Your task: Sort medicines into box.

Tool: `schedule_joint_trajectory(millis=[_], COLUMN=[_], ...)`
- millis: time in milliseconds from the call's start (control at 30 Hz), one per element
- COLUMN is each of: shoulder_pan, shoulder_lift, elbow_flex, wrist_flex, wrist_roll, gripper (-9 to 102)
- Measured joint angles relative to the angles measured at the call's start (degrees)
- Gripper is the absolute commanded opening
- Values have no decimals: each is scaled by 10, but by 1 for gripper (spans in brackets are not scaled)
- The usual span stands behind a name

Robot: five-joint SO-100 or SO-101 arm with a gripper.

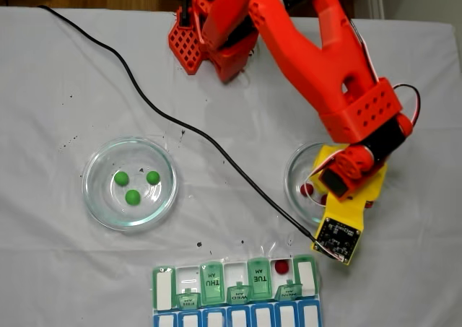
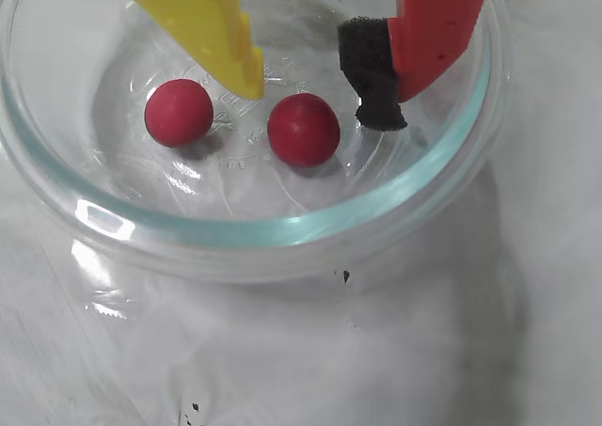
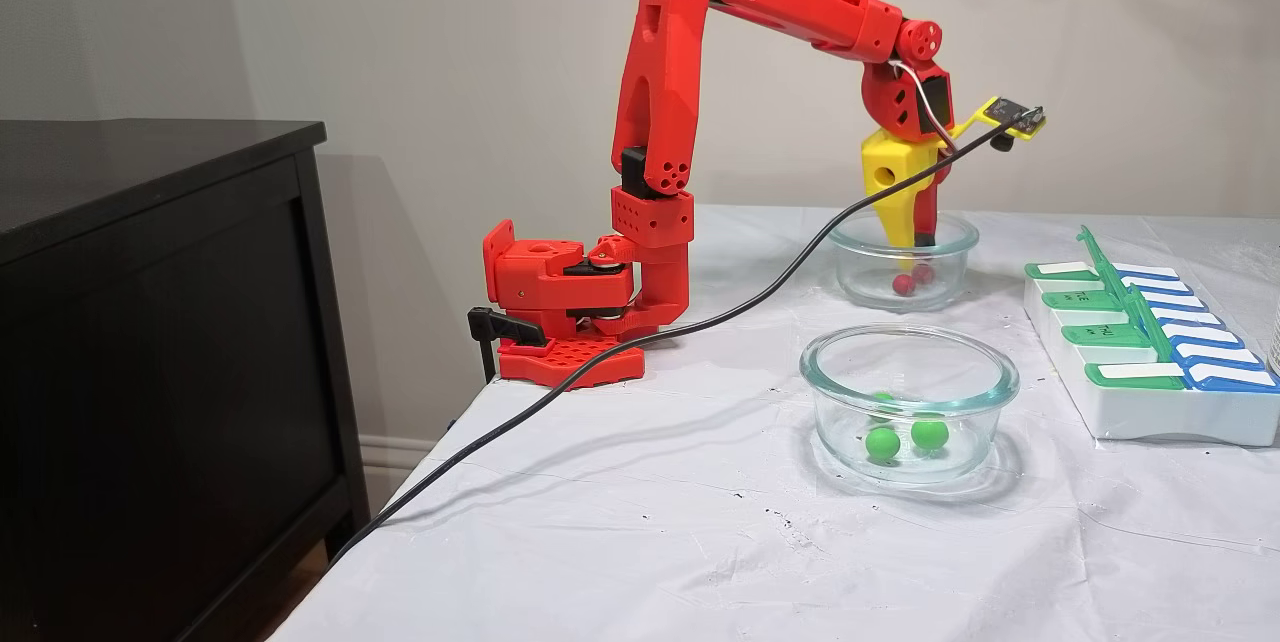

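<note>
In the wrist view two dark red medicines (image 2: 179, 112) (image 2: 303, 129) lie on the floor of a clear glass dish (image 2: 282, 233). My gripper (image 2: 315, 97) is open and lowered inside that dish. Its yellow finger (image 2: 235, 50) and its red finger with a black foam pad (image 2: 376, 87) stand on either side of the right-hand red ball, just above it. From the side, a fixed view shows the gripper (image 3: 915, 242) dipping into the far dish (image 3: 850, 237). The box (image 1: 216, 291) lies at the table's near edge, several green lids raised, one red ball (image 1: 281, 266) in an open compartment. Three green medicines (image 1: 133, 196) sit in the left dish (image 1: 90, 186).
A black cable (image 1: 180, 128) runs diagonally across the white cloth to the wrist camera, passing between the two dishes. The arm's red base (image 1: 195, 45) is at the table's back edge. A dark cabinet (image 3: 150, 322) stands off the table's left end in a fixed view.
</note>
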Motion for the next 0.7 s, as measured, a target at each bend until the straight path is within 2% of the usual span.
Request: schedule_joint_trajectory(millis=[700], shoulder_pan=[6], shoulder_lift=[-6], elbow_flex=[37], wrist_flex=[-59], wrist_roll=[-19], gripper=[20])
